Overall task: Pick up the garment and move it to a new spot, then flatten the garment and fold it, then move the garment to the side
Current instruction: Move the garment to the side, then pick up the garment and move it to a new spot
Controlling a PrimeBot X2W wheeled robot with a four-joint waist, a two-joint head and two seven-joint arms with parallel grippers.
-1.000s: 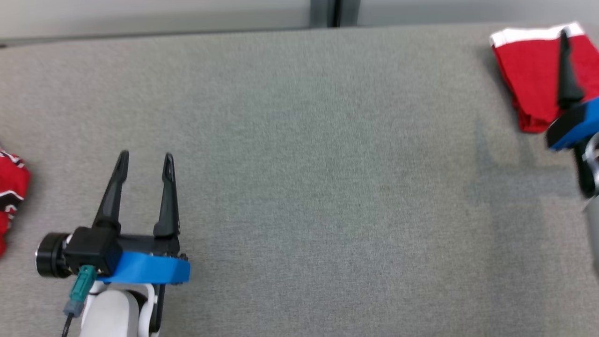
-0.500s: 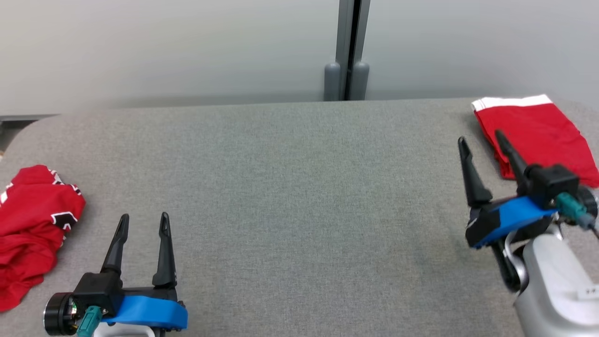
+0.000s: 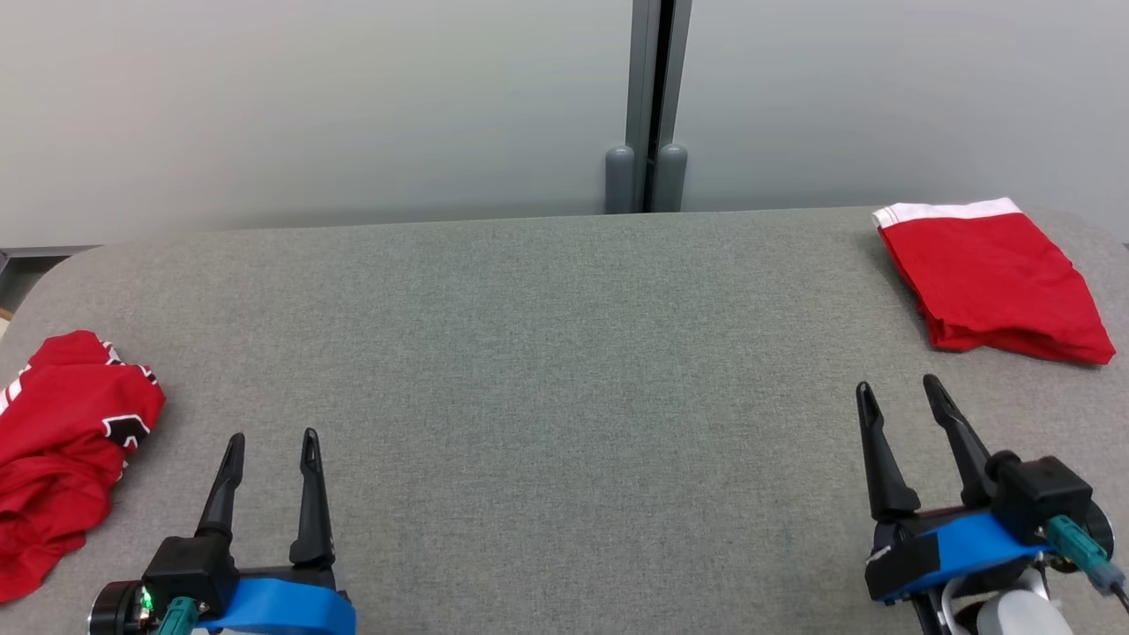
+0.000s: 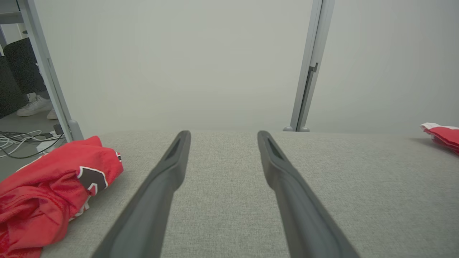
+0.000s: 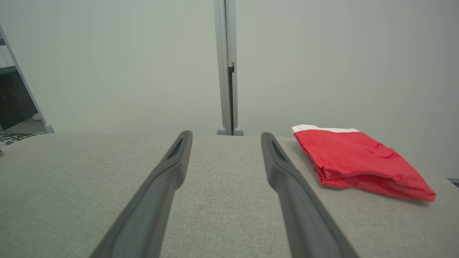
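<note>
Both arms low, one at each side. My left gripper (image 3: 272, 435) sits lower left, fingers pointing straight ahead, jaws spread wide. My right gripper (image 3: 897, 384) sits lower right, fingers leaning slightly toward my left, jaws just as wide. Each wrist has a blue band (image 3: 273, 608) across it and a teal connector (image 3: 1080, 542) on its outer side. My pale right forearm (image 3: 1023, 615) pokes in at the bottom edge.

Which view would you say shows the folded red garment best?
The right wrist view: the folded garment lies close, layered edge visible. The head view shows its top; the left wrist view catches a corner.
</note>
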